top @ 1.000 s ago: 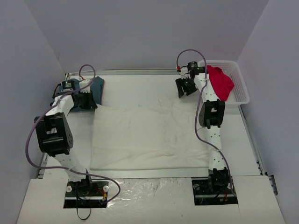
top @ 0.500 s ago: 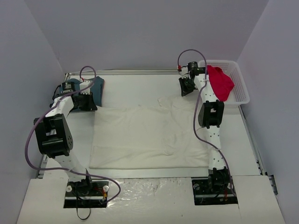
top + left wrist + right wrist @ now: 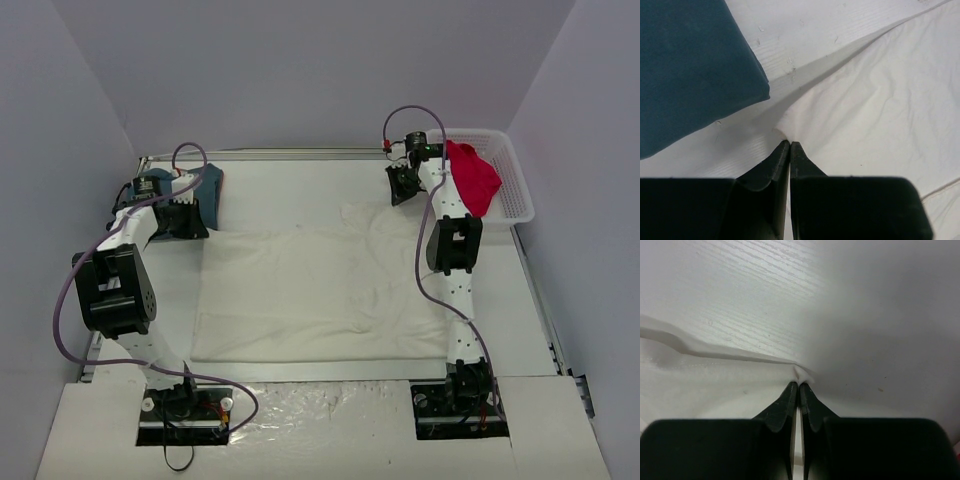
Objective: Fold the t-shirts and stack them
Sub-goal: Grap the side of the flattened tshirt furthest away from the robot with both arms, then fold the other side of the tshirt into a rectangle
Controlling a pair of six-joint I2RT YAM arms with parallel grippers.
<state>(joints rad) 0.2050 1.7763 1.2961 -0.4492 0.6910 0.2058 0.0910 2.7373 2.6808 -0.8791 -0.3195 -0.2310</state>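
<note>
My left gripper [image 3: 789, 144] is pinched closed on the far-left corner of the cream-white t-shirt [image 3: 310, 290], which lies spread on the tabletop [image 3: 290, 185] beside the teal-blue t-shirt [image 3: 690, 65]. My right gripper [image 3: 798, 385] is clamped on its far-right edge, near the red t-shirt [image 3: 472, 178] draped in the basket [image 3: 518, 195].
</note>
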